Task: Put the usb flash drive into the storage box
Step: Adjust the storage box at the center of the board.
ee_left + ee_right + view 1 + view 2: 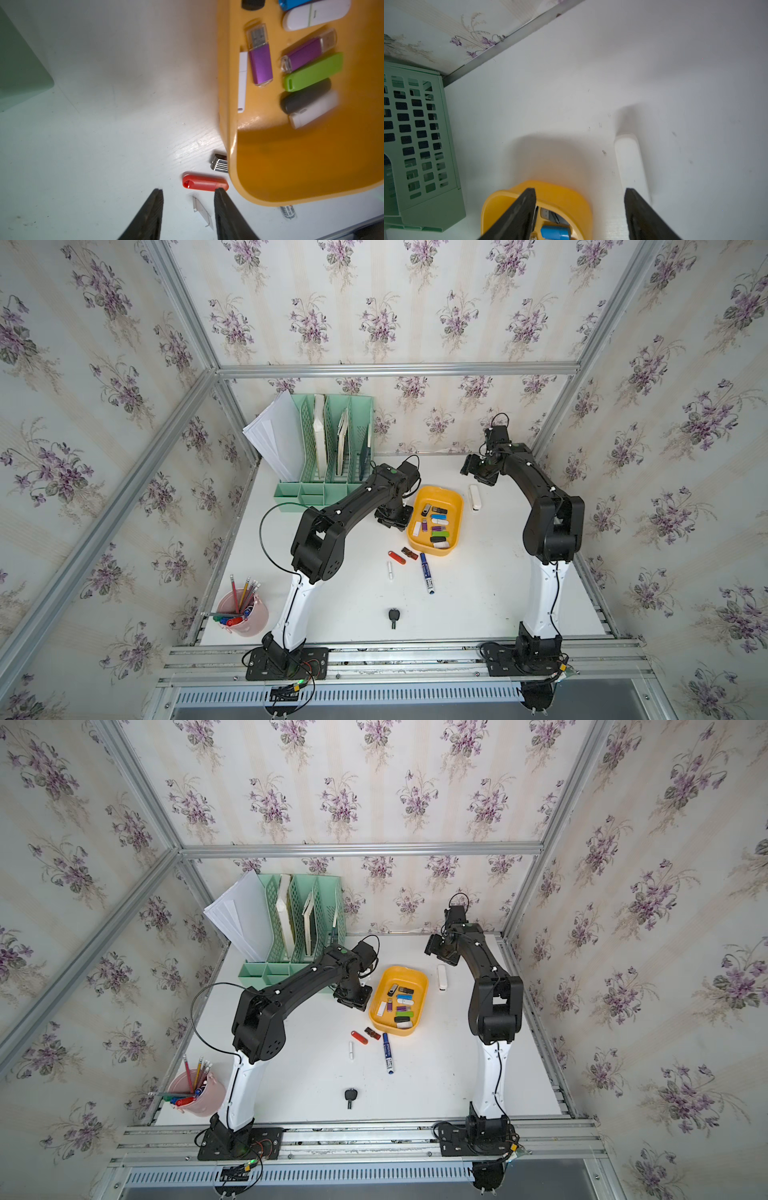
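Observation:
The storage box is a shallow yellow tray mid-table holding several usb flash drives; a white one lies along its wall. On the table in front of it lie a red drive, a dark metal-ended drive and a thin white piece. A long white drive lies right of the box. My left gripper hangs open and empty by the box's left side. My right gripper hovers open behind the box.
A mint-green file organizer with papers stands at the back left. A blue marker lies in front of the box, a black key nearer the front edge. A pink cup of pencils stands at the front left.

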### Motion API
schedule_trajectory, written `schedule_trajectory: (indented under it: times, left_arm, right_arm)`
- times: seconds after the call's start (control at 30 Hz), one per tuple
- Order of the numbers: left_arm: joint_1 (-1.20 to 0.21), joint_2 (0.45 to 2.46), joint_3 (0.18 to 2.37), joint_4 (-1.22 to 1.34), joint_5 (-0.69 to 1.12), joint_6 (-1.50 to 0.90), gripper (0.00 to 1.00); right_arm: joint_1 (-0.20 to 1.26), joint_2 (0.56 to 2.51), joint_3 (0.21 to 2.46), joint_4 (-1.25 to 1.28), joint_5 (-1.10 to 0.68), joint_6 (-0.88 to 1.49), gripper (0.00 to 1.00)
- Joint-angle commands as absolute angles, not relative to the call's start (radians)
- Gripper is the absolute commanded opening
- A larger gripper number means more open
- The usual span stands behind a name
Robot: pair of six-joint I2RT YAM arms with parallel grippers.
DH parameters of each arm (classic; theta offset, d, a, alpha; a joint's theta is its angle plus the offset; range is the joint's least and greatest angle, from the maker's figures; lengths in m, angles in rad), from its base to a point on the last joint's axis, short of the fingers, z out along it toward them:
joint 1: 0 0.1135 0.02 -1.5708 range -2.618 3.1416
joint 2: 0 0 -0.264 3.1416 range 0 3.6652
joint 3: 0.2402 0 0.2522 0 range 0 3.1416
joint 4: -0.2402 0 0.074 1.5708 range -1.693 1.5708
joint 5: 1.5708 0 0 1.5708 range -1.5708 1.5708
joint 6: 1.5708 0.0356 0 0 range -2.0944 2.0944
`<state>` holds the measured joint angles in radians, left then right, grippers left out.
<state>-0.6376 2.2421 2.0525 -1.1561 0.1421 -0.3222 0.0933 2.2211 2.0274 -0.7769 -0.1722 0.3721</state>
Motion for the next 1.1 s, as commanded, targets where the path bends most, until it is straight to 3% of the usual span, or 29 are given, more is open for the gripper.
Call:
schedule_trajectory:
  times: [0.0, 0.37, 0.63, 1.07]
  left_arm:
    - [-0.638, 2.243, 2.079, -1.152, 0.182, -0.33, 0.51]
    - [-0.653, 2.201, 1.971, -1.094, 0.21, -0.346, 0.59]
    - [-0.66, 2.251, 1.992, -1.067, 0.24, -0.353, 0.64]
    - [-0.66, 2.346, 2.084, -1.109, 0.221, -0.305, 0.65]
  right_arm:
    - [0.103, 2.223, 2.054, -0.922, -0.173, 0.31, 0.74]
    - [0.143, 1.97, 1.661, -0.886, -0.152, 0.284, 0.81]
    - [0.185, 1.938, 1.501, -0.815, -0.183, 0.324, 0.82]
    - [0.188, 1.863, 1.348, -0.806, -0.049, 0.394, 0.83]
